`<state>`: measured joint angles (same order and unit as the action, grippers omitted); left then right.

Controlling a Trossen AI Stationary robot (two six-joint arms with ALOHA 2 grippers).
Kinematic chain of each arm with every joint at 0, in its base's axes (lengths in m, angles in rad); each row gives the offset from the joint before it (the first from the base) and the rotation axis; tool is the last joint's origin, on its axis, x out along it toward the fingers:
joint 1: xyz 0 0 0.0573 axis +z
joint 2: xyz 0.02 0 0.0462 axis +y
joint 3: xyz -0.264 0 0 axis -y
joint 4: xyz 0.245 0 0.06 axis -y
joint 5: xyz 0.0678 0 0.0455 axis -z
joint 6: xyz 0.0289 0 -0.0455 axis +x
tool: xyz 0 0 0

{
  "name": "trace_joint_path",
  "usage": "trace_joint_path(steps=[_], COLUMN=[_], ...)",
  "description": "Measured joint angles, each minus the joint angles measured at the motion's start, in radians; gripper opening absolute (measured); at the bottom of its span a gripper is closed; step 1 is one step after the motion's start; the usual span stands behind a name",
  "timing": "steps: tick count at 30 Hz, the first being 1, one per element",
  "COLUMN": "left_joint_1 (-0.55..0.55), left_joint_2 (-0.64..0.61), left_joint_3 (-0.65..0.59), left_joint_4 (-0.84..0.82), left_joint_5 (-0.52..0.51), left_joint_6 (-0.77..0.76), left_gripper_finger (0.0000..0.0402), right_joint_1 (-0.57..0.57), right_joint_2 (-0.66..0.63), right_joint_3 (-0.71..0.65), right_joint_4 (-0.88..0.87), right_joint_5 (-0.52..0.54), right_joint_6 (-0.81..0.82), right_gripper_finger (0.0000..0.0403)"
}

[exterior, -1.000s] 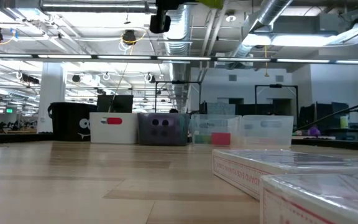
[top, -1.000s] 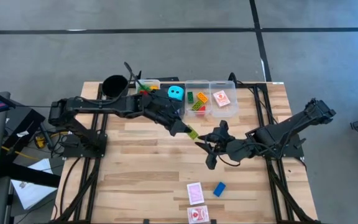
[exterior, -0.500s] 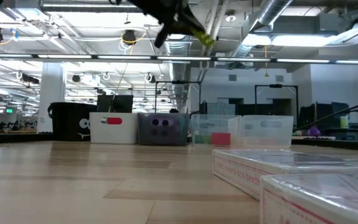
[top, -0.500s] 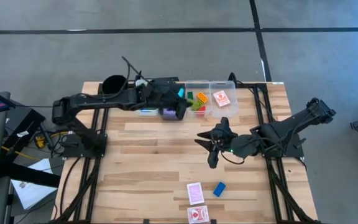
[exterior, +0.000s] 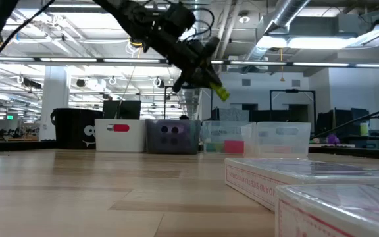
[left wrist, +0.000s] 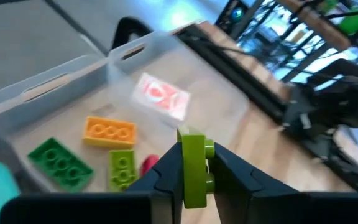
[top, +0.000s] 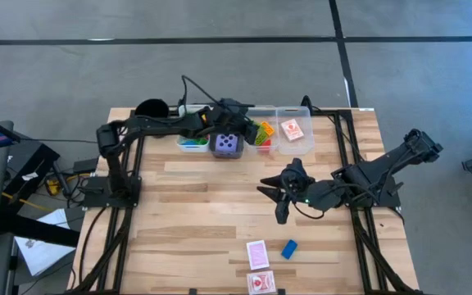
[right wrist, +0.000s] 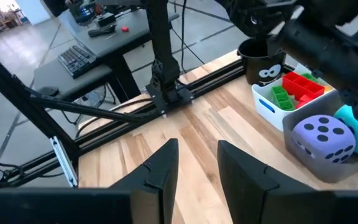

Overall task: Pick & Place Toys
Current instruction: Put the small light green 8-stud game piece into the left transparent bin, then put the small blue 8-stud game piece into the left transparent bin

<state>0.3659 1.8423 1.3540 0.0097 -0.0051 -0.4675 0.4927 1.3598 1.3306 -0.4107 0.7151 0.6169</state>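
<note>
My left gripper (top: 244,124) hangs over the clear bins at the far edge, shut on a yellow-green brick (left wrist: 193,167), which also shows in the low view (exterior: 220,93). Under it, one clear bin (left wrist: 55,81) holds orange (left wrist: 109,132), green (left wrist: 61,163) and lime bricks; the bin beside it holds a red-white card (left wrist: 160,96). A purple die (top: 227,144) sits in a grey bin. My right gripper (top: 273,201) waits open above mid-table, holding nothing. Two cards (top: 257,254) and a blue brick (top: 289,248) lie near the front edge. My left gripper pinches the yellow-green brick between its two fingers (left wrist: 166,177), one on the studded face (left wrist: 207,163) and one on the opposite face. The fingers slant down toward the table's far right. The brick stands on edge beyond the fingertips, lifted clear above the clear bin.
A white bin (top: 191,143) with red and green bricks and a black cup (top: 150,108) stand at the far left. A cyan die (right wrist: 353,124) shows partly behind the purple one. The wooden table (top: 195,221) between the arms is bare.
My left gripper has carried the yellow-green brick from mid-table, near my right gripper, toward the far edge. It has sunk and tipped downward over the clear bins, and the brick stays pinched and clear of everything.
</note>
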Motion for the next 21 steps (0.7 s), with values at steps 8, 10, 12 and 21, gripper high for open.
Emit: trace_joint_path(steps=[8,10,12,21], left_joint_1=[0.011,0.010,0.010,-0.030], left_joint_2=[0.040,0.038,0.030,0.012], left_joint_3=[0.000,0.000,0.000,0.000], left_joint_4=[0.000,-0.001,-0.004,-0.005], left_joint_5=[-0.004,-0.002,0.013,0.422], left_joint_6=[0.000,-0.008,-0.021,-0.125], left_gripper_finger=[0.0092,0.0104,0.0120,0.0184], right_joint_1=[0.000,0.000,0.000,0.014], right_joint_2=[0.000,0.000,0.000,0.000], right_joint_3=[0.000,0.000,0.000,0.000], right_joint_4=[0.000,0.000,-0.001,-0.079], right_joint_5=[0.003,0.003,0.003,-0.011], right_joint_6=[0.012,0.012,0.011,0.004], right_gripper_finger=[0.0107,0.0107,0.0107,0.0107])
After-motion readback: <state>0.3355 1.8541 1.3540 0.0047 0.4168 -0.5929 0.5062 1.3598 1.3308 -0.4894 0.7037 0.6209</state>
